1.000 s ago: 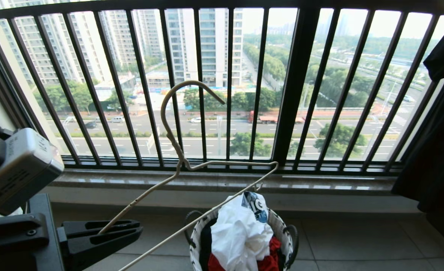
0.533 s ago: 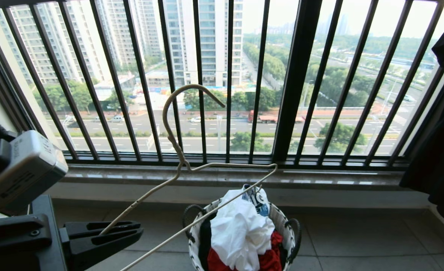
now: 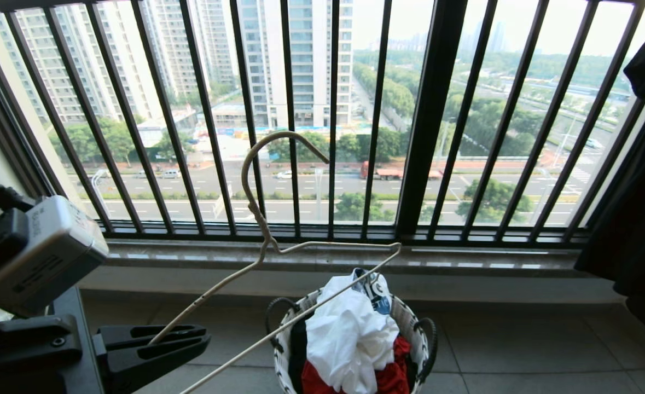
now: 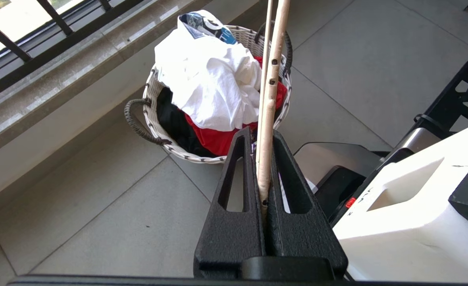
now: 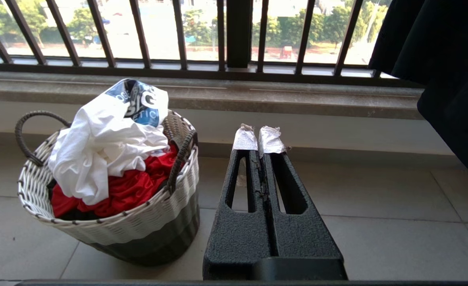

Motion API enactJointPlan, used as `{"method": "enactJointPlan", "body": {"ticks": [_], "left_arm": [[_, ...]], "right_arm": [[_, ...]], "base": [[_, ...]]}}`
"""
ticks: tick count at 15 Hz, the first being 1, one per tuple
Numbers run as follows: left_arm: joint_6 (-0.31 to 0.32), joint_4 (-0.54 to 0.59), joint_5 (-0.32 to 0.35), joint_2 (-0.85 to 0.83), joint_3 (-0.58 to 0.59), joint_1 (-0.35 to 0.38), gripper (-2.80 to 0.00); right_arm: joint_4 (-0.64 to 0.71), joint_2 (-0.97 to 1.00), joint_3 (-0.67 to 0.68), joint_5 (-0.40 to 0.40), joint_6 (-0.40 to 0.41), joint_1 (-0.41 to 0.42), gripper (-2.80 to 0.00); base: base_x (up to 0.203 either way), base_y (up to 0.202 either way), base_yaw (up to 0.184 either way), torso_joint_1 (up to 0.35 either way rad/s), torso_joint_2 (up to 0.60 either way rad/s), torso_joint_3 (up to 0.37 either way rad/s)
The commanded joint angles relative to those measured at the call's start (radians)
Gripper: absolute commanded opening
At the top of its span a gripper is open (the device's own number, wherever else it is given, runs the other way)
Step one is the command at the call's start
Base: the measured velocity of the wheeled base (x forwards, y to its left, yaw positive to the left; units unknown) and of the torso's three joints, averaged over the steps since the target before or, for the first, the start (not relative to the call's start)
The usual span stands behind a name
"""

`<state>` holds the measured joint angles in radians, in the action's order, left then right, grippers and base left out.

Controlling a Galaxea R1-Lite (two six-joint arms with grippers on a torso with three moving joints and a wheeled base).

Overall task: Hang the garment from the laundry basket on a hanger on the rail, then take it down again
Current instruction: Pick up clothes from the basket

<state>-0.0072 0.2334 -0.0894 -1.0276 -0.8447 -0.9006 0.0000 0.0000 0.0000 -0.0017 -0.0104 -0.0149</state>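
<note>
While the hanger (image 3: 262, 230) is clamped in the left claw (image 3: 152, 342) | garment (image 3: 349, 334) is heaped in laundry basket (image 3: 410, 323), beyond the claw | right claw (image 5: 257, 139) is pressed together, empty.

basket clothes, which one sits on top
The white T-shirt with the navy chest graphic lies crumpled on top of the laundry basket. The red garment shows only beneath it, and a dark piece is tucked lower still.
</note>
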Motion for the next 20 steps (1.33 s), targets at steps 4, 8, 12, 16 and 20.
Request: {"method": "enactJointPlan", "body": {"ticks": [4,8,12,16,20], "left_arm": [[0.001,0.001,-0.001,-0.006,-0.001,0.000,-2.80],[0.000,0.001,-0.001,-0.008,-0.002,0.000,-2.80],[0.000,0.001,-0.001,-0.004,-0.004,0.000,-2.80],[0.000,0.001,-0.001,-0.002,-0.004,0.000,-2.80],[0.006,0.003,-0.001,-0.003,-0.002,0.000,-2.80]], "right_arm": [[0.000,0.000,0.000,0.000,0.000,0.000,-2.80],[0.000,0.000,0.000,0.000,0.000,0.000,-2.80],[0.000,0.000,0.000,0.000,0.000,0.000,-2.80],[0.000,0.000,0.000,0.000,0.000,0.000,-2.80],[0.000,0.000,0.000,0.000,0.000,0.000,-2.80]], "base": [[0.000,0.000,0.000,0.000,0.00,0.000],[0.000,0.000,0.000,0.000,0.00,0.000],[0.000,0.000,0.000,0.002,0.00,-0.122],[0.000,0.000,0.000,0.000,0.00,-0.195],[0.000,0.000,0.000,0.001,0.00,-0.198]]}}
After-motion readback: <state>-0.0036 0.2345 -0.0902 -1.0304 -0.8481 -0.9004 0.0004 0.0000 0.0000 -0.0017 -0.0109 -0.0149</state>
